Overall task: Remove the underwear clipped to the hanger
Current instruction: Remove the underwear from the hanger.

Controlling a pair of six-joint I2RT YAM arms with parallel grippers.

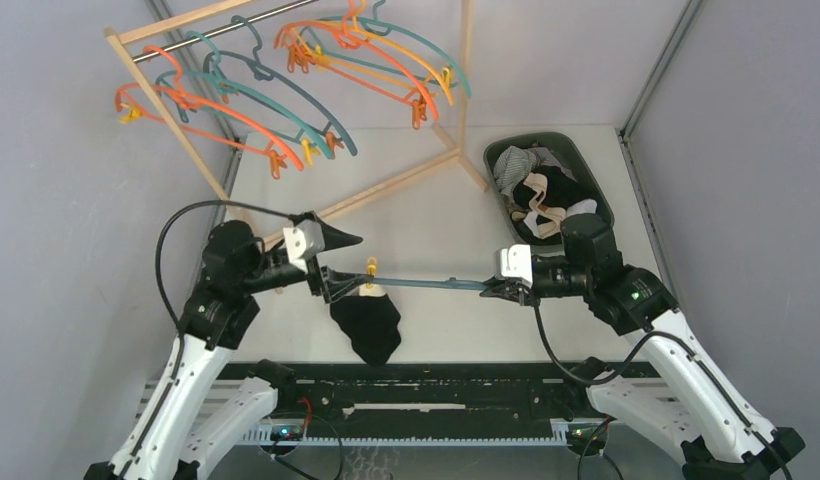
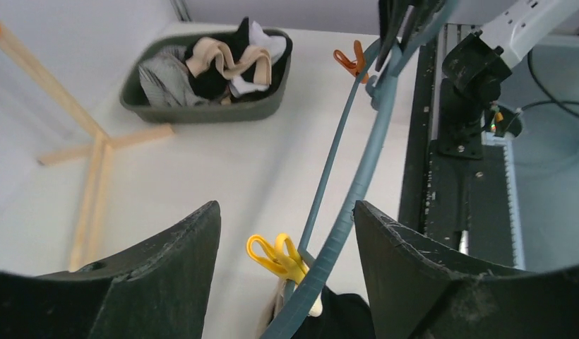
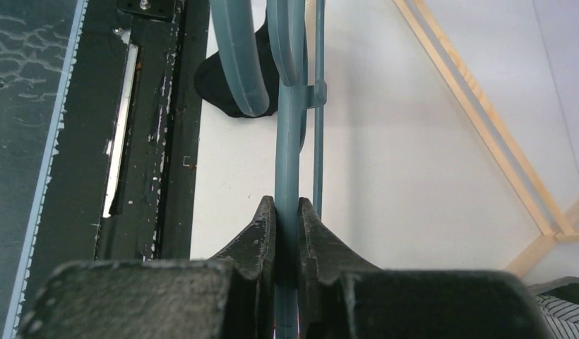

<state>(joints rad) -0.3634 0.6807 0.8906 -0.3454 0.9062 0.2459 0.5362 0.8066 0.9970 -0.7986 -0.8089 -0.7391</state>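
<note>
Grey walls around a white table (image 1: 426,220), with a wooden rack (image 1: 465,70) at the far left carrying orange and teal spare hangers (image 1: 316,90), and a dark green basket (image 1: 534,137) at the far right, heaped with black, white, beige and striped cloth. Over the near half of the table, a teal hanger (image 1: 436,284) stretched roughly level between the two arms. At its right end, the right gripper (image 1: 494,290), pressed together on the hanger; in the right wrist view, both fingers (image 3: 262,233) tight against the teal bar, one on each side. At its left end, the left gripper (image 1: 331,283), spread wide; in the left wrist view, the two dark fingers (image 2: 166,282) well apart, with the hanger's bars and a yellow clip (image 2: 276,258) in the gap between them, contact between bar and finger not clear. Pinched in that yellow clip, one pair of black underwear (image 1: 368,325), drooping below the hanger towards the near edge of the table, just short of the black rail (image 1: 436,380); touching the tabletop or not, impossible to tell. Farther along the hanger, towards the right arm, an orange clip (image 2: 350,60) on the thin lower bar.
</note>
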